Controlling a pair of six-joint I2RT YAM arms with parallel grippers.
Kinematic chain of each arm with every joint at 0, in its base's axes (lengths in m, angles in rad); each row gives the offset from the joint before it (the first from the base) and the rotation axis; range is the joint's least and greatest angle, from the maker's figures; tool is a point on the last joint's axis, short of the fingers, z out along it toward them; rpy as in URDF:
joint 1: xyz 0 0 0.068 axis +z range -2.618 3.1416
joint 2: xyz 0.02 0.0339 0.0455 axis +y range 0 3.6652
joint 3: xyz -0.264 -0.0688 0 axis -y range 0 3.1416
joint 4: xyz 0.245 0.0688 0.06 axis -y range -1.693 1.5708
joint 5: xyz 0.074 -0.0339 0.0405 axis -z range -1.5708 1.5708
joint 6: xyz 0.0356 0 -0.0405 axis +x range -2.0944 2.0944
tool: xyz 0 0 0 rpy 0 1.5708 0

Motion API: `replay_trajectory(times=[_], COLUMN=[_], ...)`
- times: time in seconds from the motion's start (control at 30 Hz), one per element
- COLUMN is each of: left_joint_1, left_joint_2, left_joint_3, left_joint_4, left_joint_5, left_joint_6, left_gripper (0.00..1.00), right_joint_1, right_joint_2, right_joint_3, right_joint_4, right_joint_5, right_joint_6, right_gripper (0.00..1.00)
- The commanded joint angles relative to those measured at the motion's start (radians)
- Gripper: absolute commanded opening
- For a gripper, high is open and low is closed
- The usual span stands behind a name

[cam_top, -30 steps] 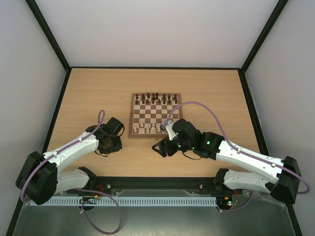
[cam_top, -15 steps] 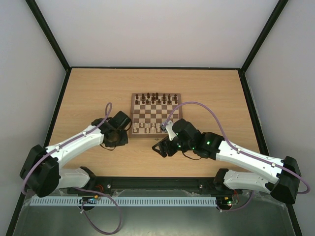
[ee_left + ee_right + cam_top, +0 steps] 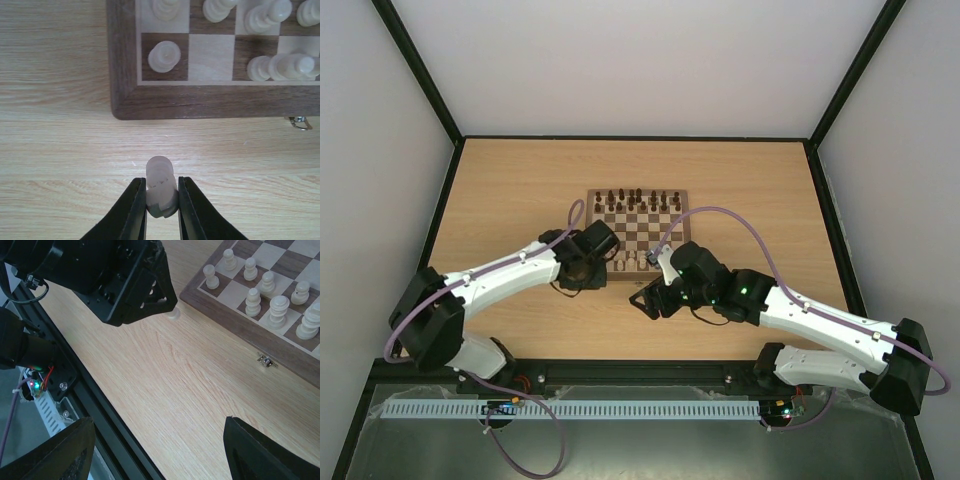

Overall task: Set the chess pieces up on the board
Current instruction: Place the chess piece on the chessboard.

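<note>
My left gripper point(image 3: 161, 196) is shut on a pale chess piece point(image 3: 160, 175), held over bare table just in front of the board's near left corner point(image 3: 200, 102). From above, that gripper point(image 3: 582, 272) sits against the board point(image 3: 642, 232) at its near left side. Several pale chess pieces point(image 3: 164, 55) stand on the two nearest rows. My right gripper point(image 3: 160, 460) is open and empty above the table in front of the board point(image 3: 235, 315). In the right wrist view the left gripper point(image 3: 130, 285) shows with the piece's tip point(image 3: 174, 315) below it.
Dark brown pieces point(image 3: 638, 199) fill the board's far rows. A small metal latch point(image 3: 265, 360) sticks out of the board's front edge. The black rail point(image 3: 100, 405) runs along the table's near edge, close to my right gripper.
My left arm has swung right and forward from the table's left part to the board's near left corner, carrying the pale piece. The right arm has stayed put.
</note>
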State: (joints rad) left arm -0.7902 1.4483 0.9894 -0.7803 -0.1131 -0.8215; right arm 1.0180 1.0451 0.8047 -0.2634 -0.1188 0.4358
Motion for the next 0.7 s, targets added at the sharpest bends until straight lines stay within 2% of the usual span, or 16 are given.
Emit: replay_trajectory(times=[0.0, 0.4, 0.67], left_joint_1=[-0.019, -0.032, -0.016], left_joint_2=[0.044, 0.206, 0.272], left_joint_3=[0.054, 0.203, 0.239], left_joint_4=[-0.001, 0.014, 0.040], left_joint_5=[0.000, -0.029, -0.023], left_joint_6=[-0.002, 0.056, 0.082], left_gripper=[0.02, 0.02, 0.02], right_joint_1=[-0.005, -0.005, -0.005], right_joint_2=[-0.011, -0.010, -0.010], right_joint_3=[-0.006, -0.008, -0.012], right_joint_4=[-0.011, -0.012, -0.010], right_joint_5=[0.013, 0.023, 0.020], right_joint_6=[0.007, 0.009, 0.009], right_gripper=[0.71, 0.71, 0.71])
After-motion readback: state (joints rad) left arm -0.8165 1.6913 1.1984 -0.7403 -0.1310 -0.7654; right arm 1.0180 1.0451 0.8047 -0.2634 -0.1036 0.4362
